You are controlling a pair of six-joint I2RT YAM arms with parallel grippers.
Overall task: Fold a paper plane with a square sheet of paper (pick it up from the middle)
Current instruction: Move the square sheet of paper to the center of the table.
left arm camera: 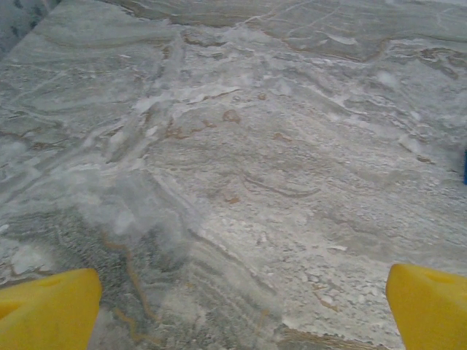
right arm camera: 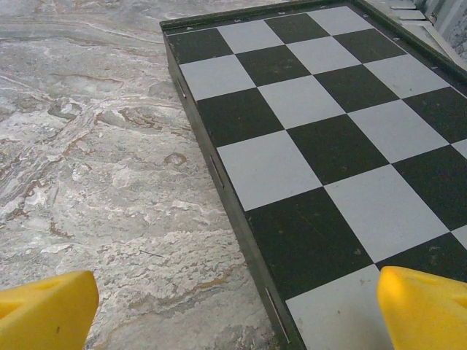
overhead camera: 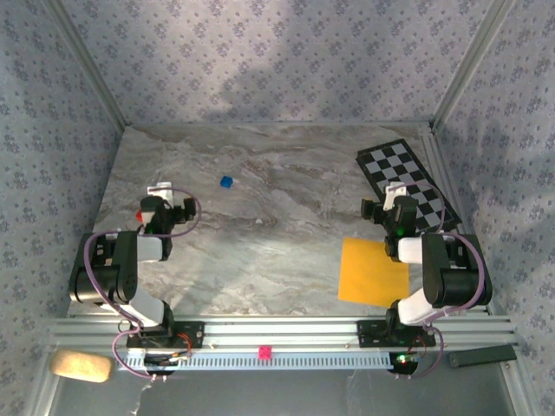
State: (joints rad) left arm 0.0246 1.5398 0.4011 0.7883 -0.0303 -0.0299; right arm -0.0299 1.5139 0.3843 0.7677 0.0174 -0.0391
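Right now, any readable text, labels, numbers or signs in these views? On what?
No readable text anywhere.
square sheet of paper: plain orange-yellow, no print.
checkered board: black and white squares, no letters or numbers.
blue cube: too small to tell any marking.
pink tag on the front rail: too small to read.

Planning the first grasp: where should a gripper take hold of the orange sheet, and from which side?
Probably the middle of the square sheet of paper, from straight above. It lies flat on the table with no raised edge to catch, so pinching up its centre seems best. The open right gripper is the nearer one.
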